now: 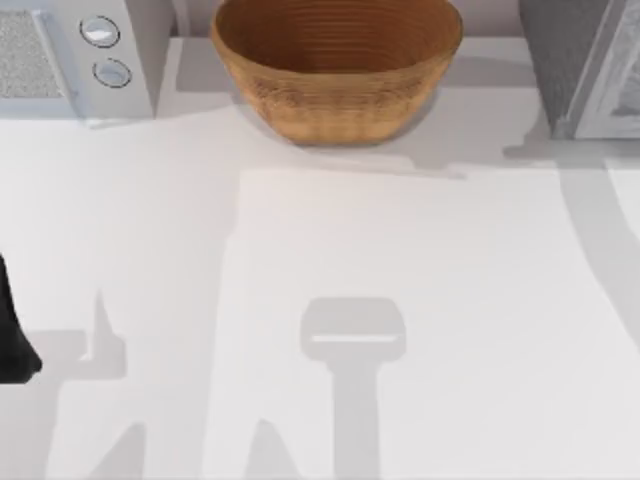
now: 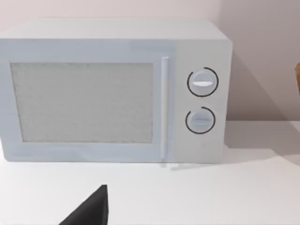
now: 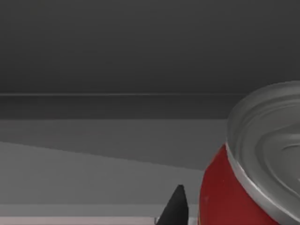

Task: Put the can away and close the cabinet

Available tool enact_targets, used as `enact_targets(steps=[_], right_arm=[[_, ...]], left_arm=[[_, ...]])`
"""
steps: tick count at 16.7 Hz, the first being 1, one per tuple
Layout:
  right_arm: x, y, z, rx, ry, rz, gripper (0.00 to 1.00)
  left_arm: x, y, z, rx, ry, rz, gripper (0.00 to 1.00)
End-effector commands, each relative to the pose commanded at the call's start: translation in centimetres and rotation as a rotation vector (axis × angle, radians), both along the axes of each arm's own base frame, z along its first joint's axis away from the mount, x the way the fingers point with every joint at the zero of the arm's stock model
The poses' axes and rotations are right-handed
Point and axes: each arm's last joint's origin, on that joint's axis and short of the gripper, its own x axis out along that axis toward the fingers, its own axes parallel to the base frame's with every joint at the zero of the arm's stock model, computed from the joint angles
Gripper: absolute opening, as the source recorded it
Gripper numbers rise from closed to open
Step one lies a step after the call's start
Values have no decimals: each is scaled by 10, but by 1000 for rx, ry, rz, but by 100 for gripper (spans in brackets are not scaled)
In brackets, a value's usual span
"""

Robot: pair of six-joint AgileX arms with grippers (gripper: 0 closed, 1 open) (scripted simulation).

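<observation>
The can [image 3: 243,187] sits very close in front of the right wrist camera, red with a grey ribbed metal top, and behind it is the dark grey inside of the cabinet [image 3: 140,56]. So the can seems to be at the cabinet's opening or already inside it. One dark fingertip [image 3: 174,208] shows just beside the can, but I cannot tell whether the right gripper is gripping the can or has let it go.

To do this step well, the can should stand flat and well inside before release, and the gripper should then go straight back so it does not knock the can over. After that the door [image 1: 625,70] at the top view's right edge must be pushed shut.

The left arm [image 1: 12,335] is parked at the tabletop's [image 1: 400,250] left edge, and its wrist looks toward the microwave [image 2: 117,93]. Its fingers are not clear. A wicker basket [image 1: 335,70] stands at the back, in the middle.
</observation>
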Motion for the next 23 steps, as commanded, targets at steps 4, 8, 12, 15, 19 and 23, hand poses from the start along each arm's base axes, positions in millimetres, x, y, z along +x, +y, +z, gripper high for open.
enact_targets(steps=[4, 8, 12, 15, 19, 23], right_arm=[[28, 10, 20, 0, 7, 2, 0], [34, 12, 22, -1, 11, 1, 0], [34, 11, 22, 1, 11, -2, 0], [47, 12, 26, -1, 20, -3, 0], [83, 15, 42, -2, 21, -5, 0], [125, 15, 54, 0, 7, -4, 0]], left_arm=[[0, 0, 0, 0, 0, 0, 100], [0, 0, 0, 0, 0, 0, 100], [0, 0, 0, 0, 0, 0, 100], [0, 0, 0, 0, 0, 0, 100], [0, 0, 0, 0, 0, 0, 100], [0, 0, 0, 0, 0, 0, 100]])
